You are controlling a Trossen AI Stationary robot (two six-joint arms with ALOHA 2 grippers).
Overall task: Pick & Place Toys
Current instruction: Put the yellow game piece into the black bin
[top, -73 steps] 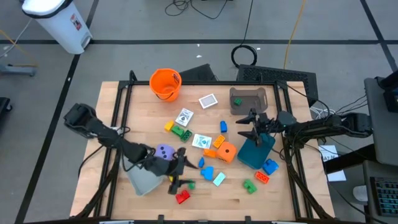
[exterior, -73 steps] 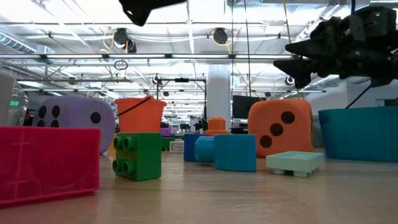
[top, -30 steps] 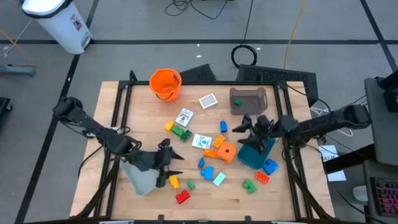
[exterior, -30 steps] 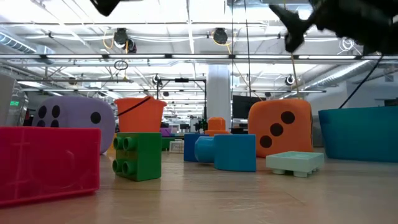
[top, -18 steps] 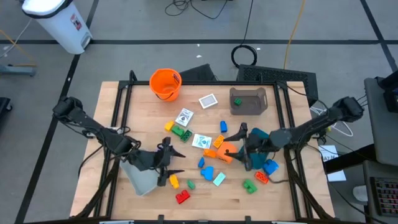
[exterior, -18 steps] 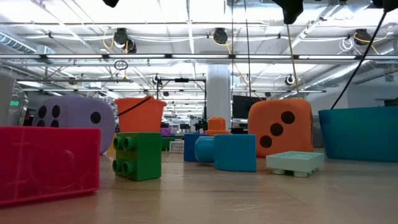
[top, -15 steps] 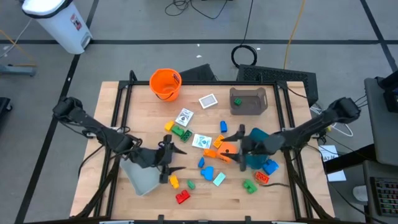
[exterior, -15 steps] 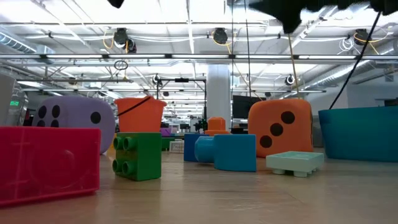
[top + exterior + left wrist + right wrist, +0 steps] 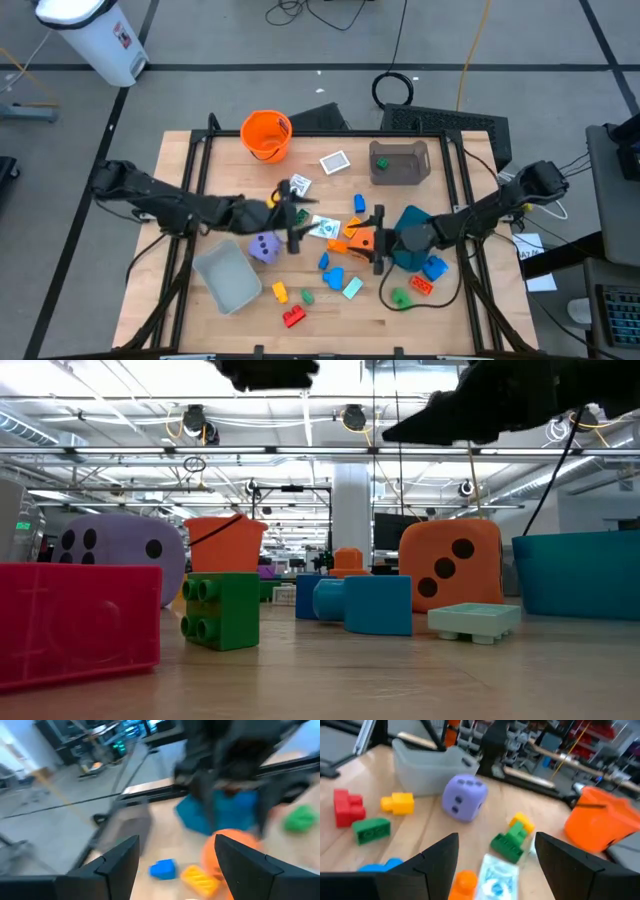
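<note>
My left gripper (image 9: 298,216) is open and empty above the middle of the table, beside a white picture card (image 9: 324,228). My right gripper (image 9: 373,240) is open and empty, raised above the orange dotted die (image 9: 361,241), which rests on the table (image 9: 450,565). The purple die (image 9: 263,247) sits on the table next to the grey bin (image 9: 228,277); it also shows in the right wrist view (image 9: 465,797). Bright blocks lie scattered: red (image 9: 293,317), yellow (image 9: 280,293), green (image 9: 307,296), blue (image 9: 335,275).
The teal bin (image 9: 412,236) stands just right of my right gripper. An orange bucket (image 9: 266,133) and a second grey bin (image 9: 400,160) stand at the far side. More cards (image 9: 335,162) (image 9: 297,187) and blocks (image 9: 420,285) (image 9: 360,203) lie about.
My left gripper has gone from over the grey bin toward the far edge, to the table's middle; the purple die, hidden under it before, now shows. My right gripper has gone from over the teal bin toward the left and near edge, over the orange die.
</note>
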